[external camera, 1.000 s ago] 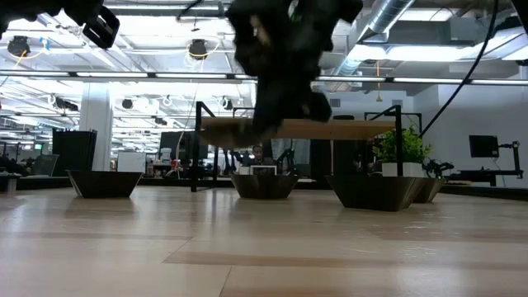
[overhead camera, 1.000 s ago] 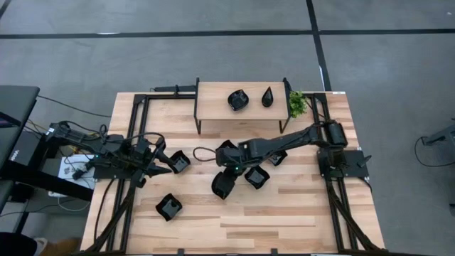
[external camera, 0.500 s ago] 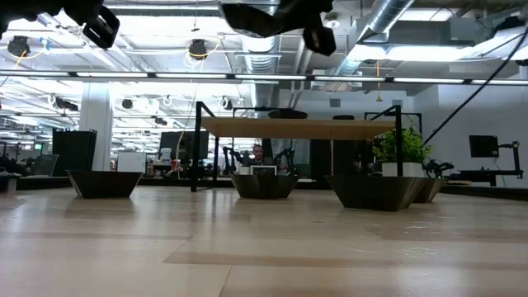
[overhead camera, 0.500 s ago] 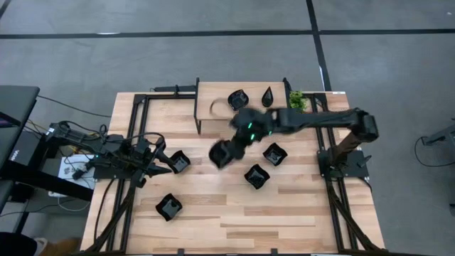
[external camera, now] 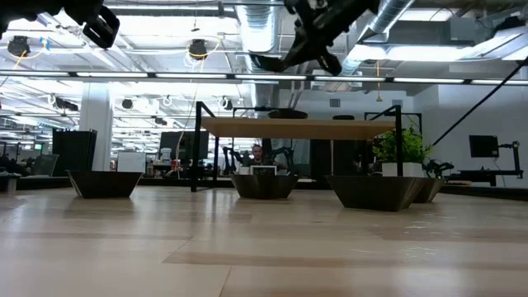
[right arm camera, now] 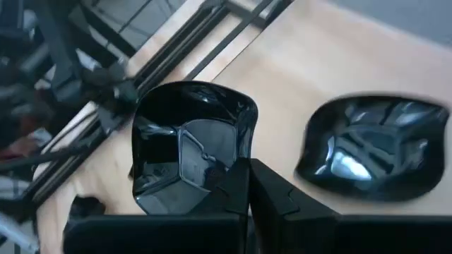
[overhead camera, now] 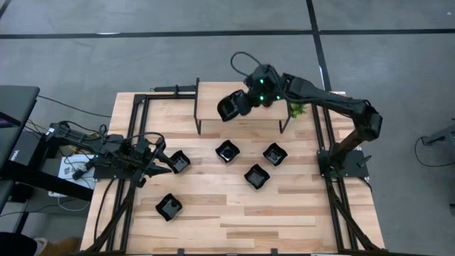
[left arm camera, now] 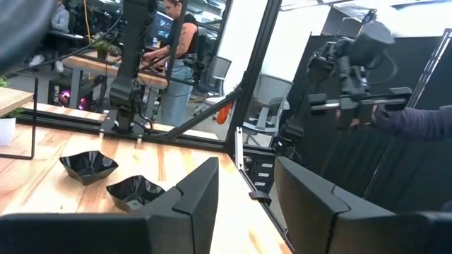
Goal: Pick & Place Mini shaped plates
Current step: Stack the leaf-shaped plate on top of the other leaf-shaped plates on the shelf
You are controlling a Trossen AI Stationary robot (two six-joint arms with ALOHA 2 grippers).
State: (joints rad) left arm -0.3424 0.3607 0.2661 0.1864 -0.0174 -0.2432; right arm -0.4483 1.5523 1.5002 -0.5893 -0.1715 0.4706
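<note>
Placement of a carried plate [overhead camera: 229, 107] onto the shelf [overhead camera: 212, 112].
Right gripper [overhead camera: 240, 104], clamped on its rim, should lower level beside the rounded dish [right arm camera: 371, 147] ahead; left gripper [overhead camera: 162, 165] waits open.

Two black plates [left arm camera: 113, 178] on the table [left arm camera: 42, 183] beyond parted fingers [left arm camera: 194, 201]

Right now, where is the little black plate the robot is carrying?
In the high view, the carried plate hangs in the right tool above the small wooden shelf at the table's back edge, beside another plate already there.
</note>
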